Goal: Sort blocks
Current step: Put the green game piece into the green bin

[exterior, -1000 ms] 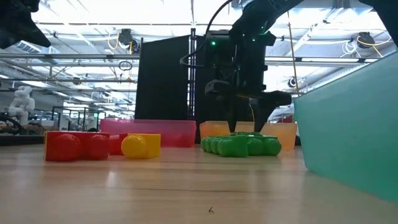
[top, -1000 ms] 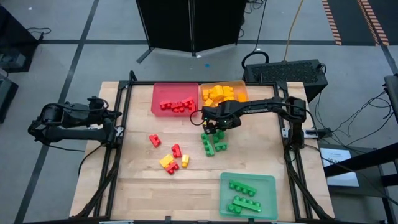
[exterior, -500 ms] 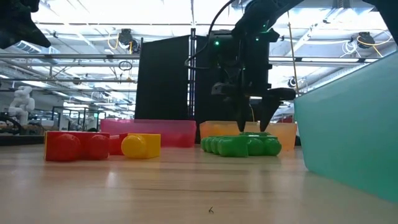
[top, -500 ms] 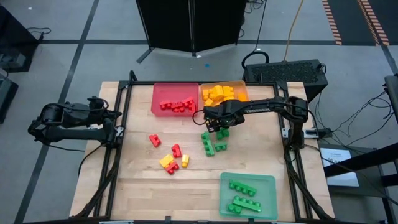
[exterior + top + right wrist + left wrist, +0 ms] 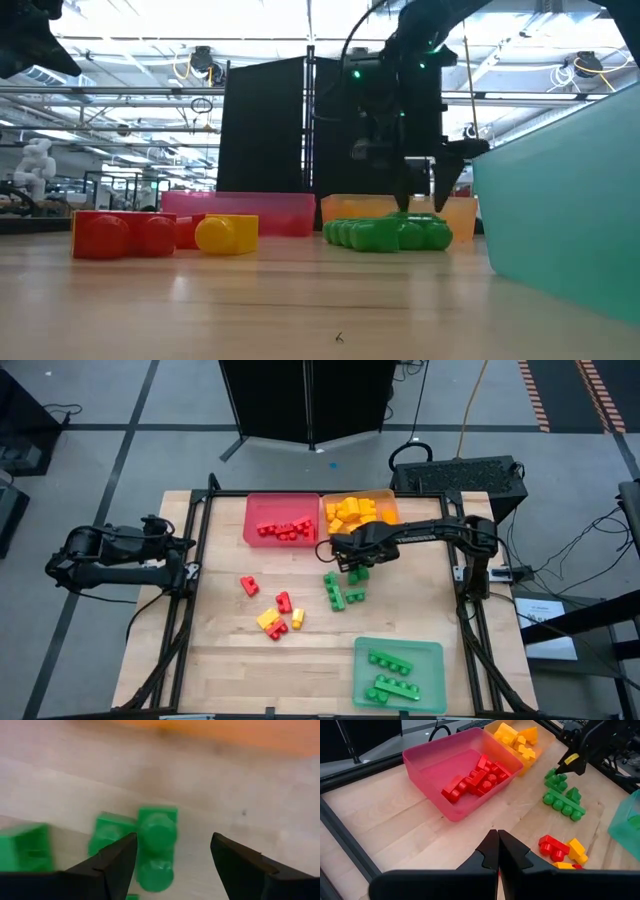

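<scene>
The wooden table (image 5: 220, 650) carries a green tray (image 5: 432, 660) near its front edge. A red tray (image 5: 252, 512) and an orange tray (image 5: 385, 497) stand side by side at the back edge. The left gripper (image 5: 498, 851) waits shut and empty at the left edge. The right gripper (image 5: 172, 857) hangs open and empty over the green blocks (image 5: 342, 590) in the middle. The red and yellow blocks (image 5: 274, 612) lie to the left of these.

Bare wood lies open left of the flat green plastic tray (image 5: 398, 673); studded green plastic bricks (image 5: 343, 589) and red and yellow studded bricks (image 5: 272, 609) crowd the ground beyond it.
</scene>
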